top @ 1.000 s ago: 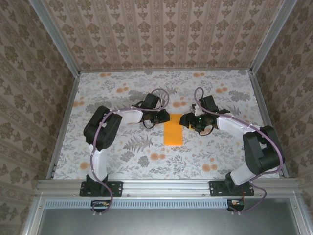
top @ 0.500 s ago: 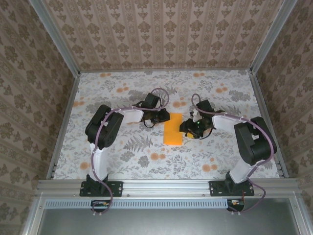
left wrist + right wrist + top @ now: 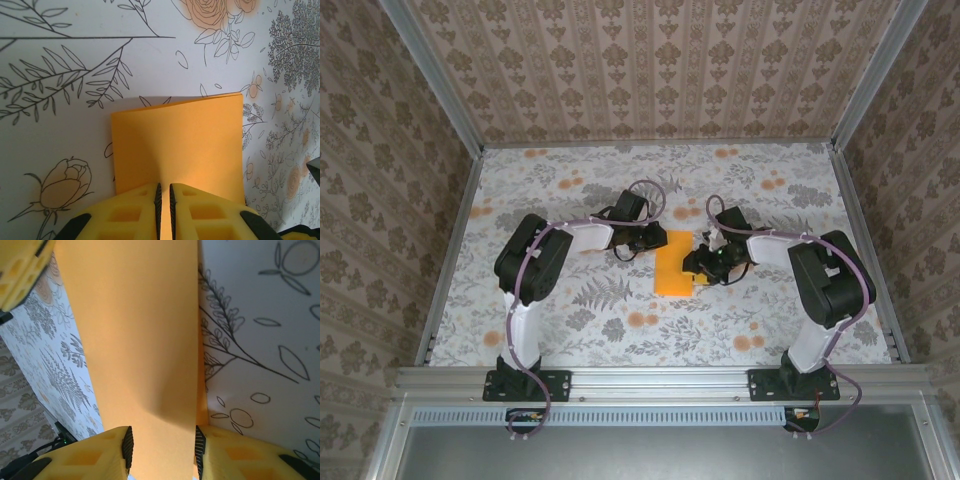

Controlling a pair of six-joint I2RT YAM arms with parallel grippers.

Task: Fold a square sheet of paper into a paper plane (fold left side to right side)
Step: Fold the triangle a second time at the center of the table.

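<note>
- The paper (image 3: 674,263) lies central, already halved into a narrow strip; by my judgement the later folds remain.
- My left claw (image 3: 163,192) pinches its 10 o'clock edge.
- My right claw (image 3: 162,447) stands spread at its 3 o'clock edge.

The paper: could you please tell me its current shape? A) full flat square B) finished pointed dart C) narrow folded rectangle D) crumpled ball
C: from above the paper is a narrow rectangle, with a second layer showing along its edge in the right wrist view.
</note>
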